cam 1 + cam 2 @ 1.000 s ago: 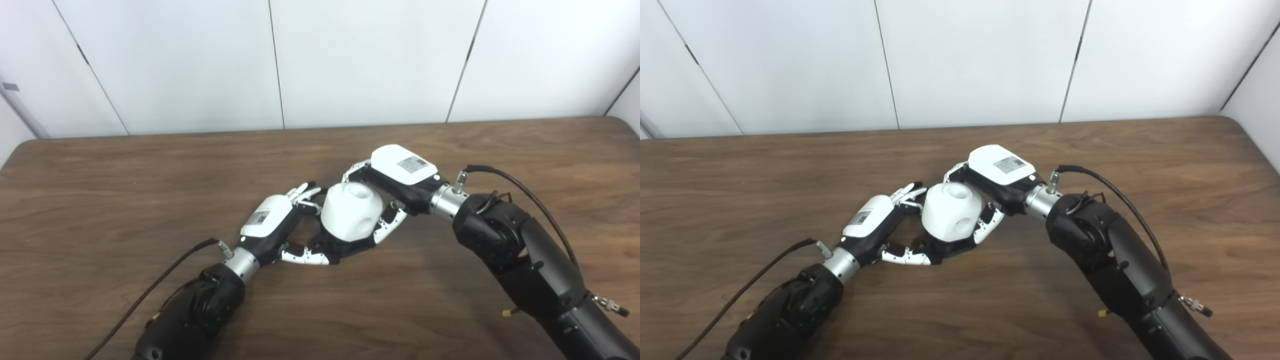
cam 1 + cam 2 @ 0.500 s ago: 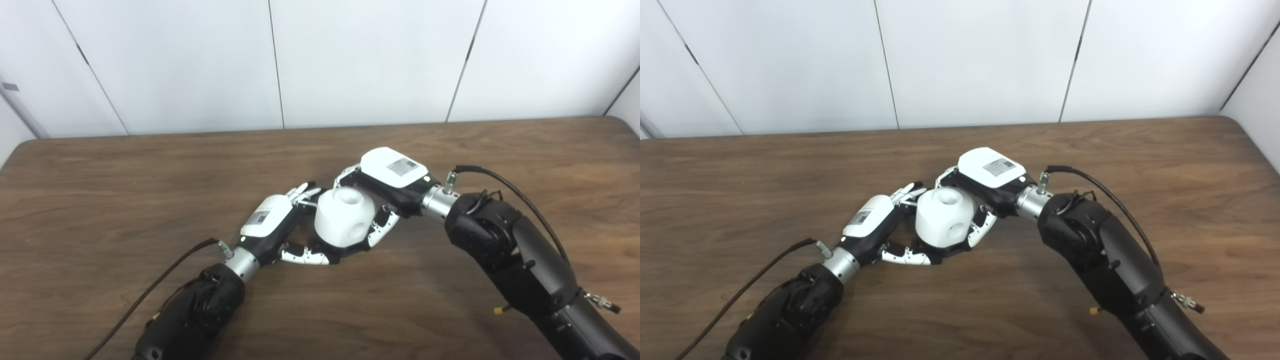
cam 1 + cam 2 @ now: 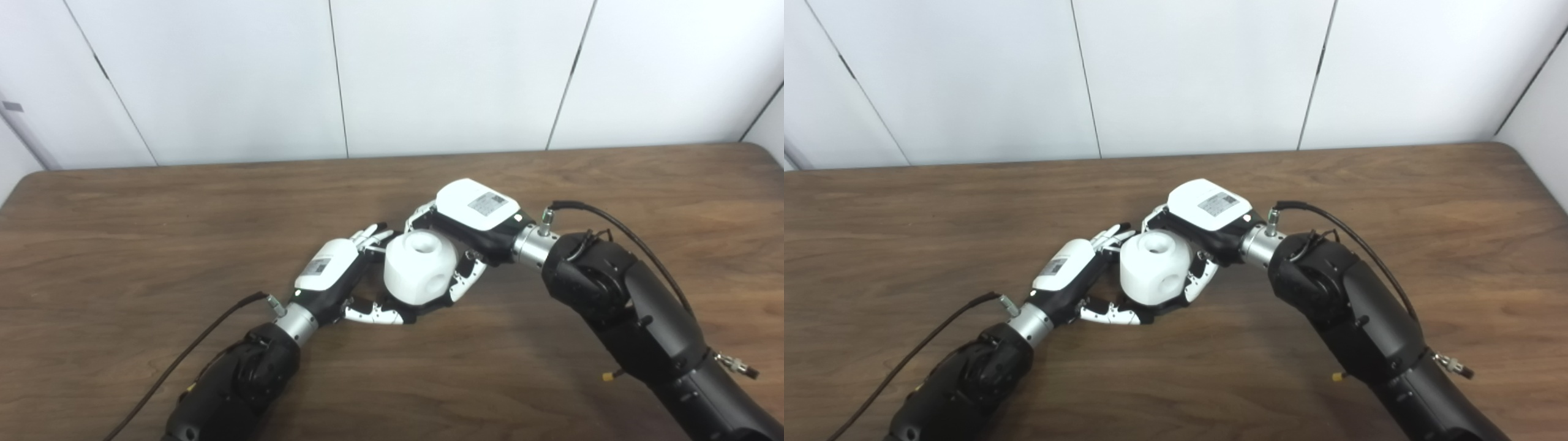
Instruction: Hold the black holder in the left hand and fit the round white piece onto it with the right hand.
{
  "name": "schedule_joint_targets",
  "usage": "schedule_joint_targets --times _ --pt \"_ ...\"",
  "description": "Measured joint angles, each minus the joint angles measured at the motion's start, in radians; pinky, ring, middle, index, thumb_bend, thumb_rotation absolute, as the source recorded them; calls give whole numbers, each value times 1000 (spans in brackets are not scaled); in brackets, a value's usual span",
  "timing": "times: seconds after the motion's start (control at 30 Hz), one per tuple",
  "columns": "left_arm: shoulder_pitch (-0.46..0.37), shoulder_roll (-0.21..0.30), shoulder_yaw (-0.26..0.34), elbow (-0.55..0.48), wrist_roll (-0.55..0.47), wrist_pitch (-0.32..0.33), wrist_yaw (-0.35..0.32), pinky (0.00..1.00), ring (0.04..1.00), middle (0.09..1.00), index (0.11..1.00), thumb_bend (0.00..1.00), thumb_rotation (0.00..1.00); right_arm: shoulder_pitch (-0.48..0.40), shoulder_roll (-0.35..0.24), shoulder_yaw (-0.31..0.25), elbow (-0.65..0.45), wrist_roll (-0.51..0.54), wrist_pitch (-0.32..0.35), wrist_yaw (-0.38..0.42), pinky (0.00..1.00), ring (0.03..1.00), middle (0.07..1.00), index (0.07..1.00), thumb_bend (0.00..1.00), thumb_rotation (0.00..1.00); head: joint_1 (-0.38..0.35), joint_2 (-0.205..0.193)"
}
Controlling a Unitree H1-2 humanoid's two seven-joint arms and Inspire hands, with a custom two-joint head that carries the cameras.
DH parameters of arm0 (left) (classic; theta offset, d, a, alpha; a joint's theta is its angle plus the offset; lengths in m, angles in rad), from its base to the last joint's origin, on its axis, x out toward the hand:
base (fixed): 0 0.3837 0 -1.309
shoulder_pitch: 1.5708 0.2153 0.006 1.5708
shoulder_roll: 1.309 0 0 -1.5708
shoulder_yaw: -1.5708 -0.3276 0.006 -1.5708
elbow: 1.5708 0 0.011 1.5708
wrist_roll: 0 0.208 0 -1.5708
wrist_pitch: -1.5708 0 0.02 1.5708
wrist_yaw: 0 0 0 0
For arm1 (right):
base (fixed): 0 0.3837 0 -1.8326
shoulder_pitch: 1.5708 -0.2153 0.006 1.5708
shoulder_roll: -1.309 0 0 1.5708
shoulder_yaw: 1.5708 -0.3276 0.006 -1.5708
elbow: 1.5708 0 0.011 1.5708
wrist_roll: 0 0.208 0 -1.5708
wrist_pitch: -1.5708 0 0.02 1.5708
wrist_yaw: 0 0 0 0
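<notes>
While the two hands meet near the middle of the table, the round white piece (image 3: 419, 267) sits between them, a chunky rounded block with one round hollow facing up and a second hollow in the side turned toward the camera. Both hollows look pale and softly shaded inside and nothing can be made out in them. Beneath the piece, only a dark sliver of the black holder (image 3: 411, 311) shows at its lower edge, so how far the piece is seated on the holder cannot be told.

The right hand (image 3: 471, 217) comes in over the far right side of the piece, its white back plate tilted upward, and its fingers (image 3: 463, 283) curl down around the piece's right flank, closed on it. The left hand (image 3: 334, 275) lies low at the piece's left, with its upper fingers (image 3: 372, 234) reaching past the far left shoulder of the piece and its lower digit (image 3: 373, 313) stretched under it toward the holder; the hand appears wrapped around the holder, though the contact itself is hidden by the piece.

Everything rests above a dark wooden table (image 3: 122, 245). Behind it stands a white panelled wall (image 3: 453, 73).
</notes>
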Motion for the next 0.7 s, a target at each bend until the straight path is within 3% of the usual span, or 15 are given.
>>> schedule_joint_targets --times 0.07,0.17,0.7 --pt "0 0 0 0 0 0 0 964 997 917 485 523 55 -3 -1 -1 -15 -2 24 34 674 775 870 935 940 316 0 0" --pt "0 0 0 -3 0 3 0 963 998 919 485 523 54 -3 -1 -1 -18 -3 50 66 689 796 891 984 948 314 -2 -3" --pt "1 0 0 -4 0 4 0 951 993 919 485 523 55 0 0 -23 -18 -12 72 71 665 764 820 985 927 245 0 3"
